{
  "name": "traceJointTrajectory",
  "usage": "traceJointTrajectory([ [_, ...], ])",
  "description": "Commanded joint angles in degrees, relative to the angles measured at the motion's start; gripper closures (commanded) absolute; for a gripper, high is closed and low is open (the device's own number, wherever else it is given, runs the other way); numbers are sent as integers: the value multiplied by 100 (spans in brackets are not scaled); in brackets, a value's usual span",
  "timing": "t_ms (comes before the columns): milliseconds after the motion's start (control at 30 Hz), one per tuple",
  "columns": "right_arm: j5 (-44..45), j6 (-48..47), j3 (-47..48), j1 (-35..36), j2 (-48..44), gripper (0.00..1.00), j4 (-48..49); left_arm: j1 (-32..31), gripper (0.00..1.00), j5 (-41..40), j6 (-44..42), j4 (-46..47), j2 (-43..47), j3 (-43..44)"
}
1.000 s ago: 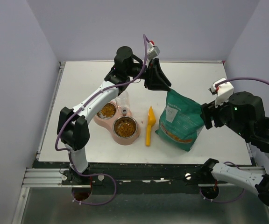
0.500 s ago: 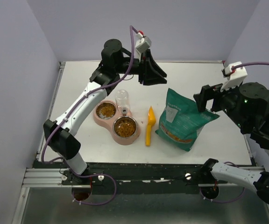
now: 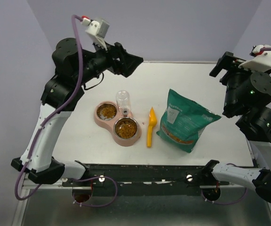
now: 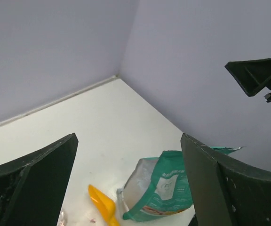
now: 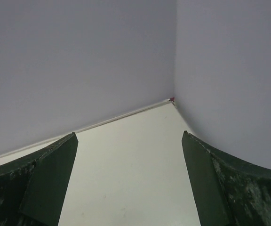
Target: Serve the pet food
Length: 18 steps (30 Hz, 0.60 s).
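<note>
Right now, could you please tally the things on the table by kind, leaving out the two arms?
pink double feeder: 1
clear bottle standing on the feeder: 1
heaps of pet food, one in each feeder bowl: 2
yellow scoop: 1
teal bag: 1
Total: 6

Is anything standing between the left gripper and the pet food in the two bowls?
Nothing covers the pet food in the pink feeder. Only the clear bottle stands upright at its far side, toward the raised, open left gripper.
</note>
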<state>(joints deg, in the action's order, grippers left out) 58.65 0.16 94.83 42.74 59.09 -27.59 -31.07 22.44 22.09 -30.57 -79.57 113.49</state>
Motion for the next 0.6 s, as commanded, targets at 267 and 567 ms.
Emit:
traceJointTrajectory([
  [267, 1183, -1229, -887, -11, -425, 0, 1757, 31, 2, -3008, -635, 376, 2016, -1532],
  [567, 1554, -195, -826, -3, -276, 0, 575, 22, 2, -2920, -565, -63, 1656, -1145],
])
